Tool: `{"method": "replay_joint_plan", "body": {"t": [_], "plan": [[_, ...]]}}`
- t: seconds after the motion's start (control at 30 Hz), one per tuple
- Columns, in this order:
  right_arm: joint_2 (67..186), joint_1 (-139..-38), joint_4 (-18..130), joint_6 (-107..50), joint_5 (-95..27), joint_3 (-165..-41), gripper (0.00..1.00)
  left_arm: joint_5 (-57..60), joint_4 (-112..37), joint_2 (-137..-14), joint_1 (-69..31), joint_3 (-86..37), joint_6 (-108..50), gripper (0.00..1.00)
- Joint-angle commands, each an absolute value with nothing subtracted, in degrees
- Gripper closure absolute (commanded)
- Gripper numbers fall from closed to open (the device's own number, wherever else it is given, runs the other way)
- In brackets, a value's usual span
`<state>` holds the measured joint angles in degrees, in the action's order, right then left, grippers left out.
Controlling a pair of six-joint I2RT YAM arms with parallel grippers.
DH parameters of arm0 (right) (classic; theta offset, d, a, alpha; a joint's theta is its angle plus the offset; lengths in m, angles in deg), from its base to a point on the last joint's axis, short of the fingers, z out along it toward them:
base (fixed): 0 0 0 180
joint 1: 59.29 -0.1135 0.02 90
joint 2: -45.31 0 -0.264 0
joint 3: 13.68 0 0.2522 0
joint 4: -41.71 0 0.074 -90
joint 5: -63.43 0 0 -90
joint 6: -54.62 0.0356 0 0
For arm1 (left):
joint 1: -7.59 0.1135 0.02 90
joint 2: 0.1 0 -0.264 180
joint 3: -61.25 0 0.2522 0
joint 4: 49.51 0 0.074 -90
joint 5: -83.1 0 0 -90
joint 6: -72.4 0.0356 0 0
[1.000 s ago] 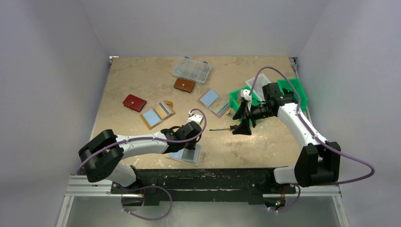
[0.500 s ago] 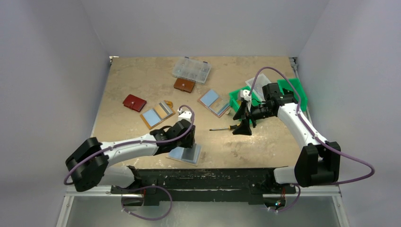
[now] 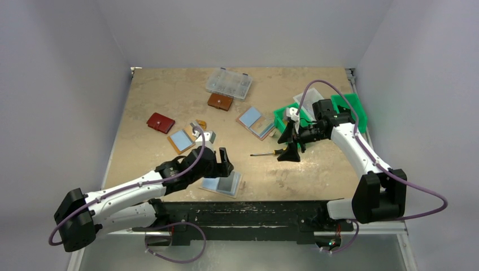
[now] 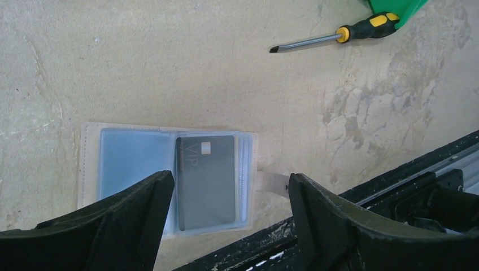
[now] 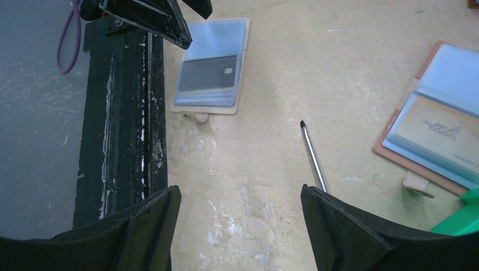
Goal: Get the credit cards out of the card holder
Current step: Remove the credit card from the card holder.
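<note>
**tabletop_tim:** How would you pull the cards from the card holder (image 4: 127, 161)? It lies open and flat at the near edge of the table, a bit left of the middle, with a dark card (image 4: 206, 180) showing in one clear sleeve.

**servo_sue:** I'd go for that dark card first. Come down with one finger on each long edge, pinch only the card and not the plastic, then slide it out along the sleeve's mouth instead of yanking it up. The holder looks light, so I reckon it'll lift with the card unless something pins it.

**tabletop_tim:** Where are the hands, though?

**servo_sue:** The left fingers (image 4: 350, 226) are spread apart with nothing in them, hanging over the holder. In the wrist view the card sits between the two tips and the snap tab is near the right one. I don't see any contact. The right fingers (image 5: 350, 231) are also apart and empty, well off toward the right side near the screwdriver (image 5: 313, 158), so they could pin the tab.
</note>
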<state>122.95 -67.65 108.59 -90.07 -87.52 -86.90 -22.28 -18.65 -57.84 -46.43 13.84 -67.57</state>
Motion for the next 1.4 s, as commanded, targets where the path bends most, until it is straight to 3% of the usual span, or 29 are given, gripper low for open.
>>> {"method": "replay_joint_plan", "body": {"t": [0.0,0.23,0.37,0.63,1.03,1.37], "plan": [[122.8,-68.1,108.3,-90.7,-87.4,-87.3,0.13,-20.4,-18.4,-54.1,-46.2,15.2,-70.6,0.20],[123.2,-68.4,108.0,-90.5,-86.6,-87.2,0.13,-16.1,-17.7,-56.9,-46.6,16.0,-65.7,0.32],[123.2,-68.5,107.8,-90.4,-86.3,-87.2,0.13,-23.0,-13.3,-61.7,-51.4,12.3,-65.0,0.32],[123.5,-68.8,107.6,-90.2,-85.7,-87.1,0.13,-34.7,-10.0,-70.5,-59.4,5.4,-63.6,0.28],[124.0,-69.3,107.5,-90.1,-85.0,-87.2,0.13,-34.7,-18.3,-67.0,-59.4,10.5,-61.9,0.15],[124.6,-70.0,107.7,-90.2,-84.3,-87.4,0.13,-35.9,-17.6,-72.1,-59.4,9.2,-61.2,0.14]]}}
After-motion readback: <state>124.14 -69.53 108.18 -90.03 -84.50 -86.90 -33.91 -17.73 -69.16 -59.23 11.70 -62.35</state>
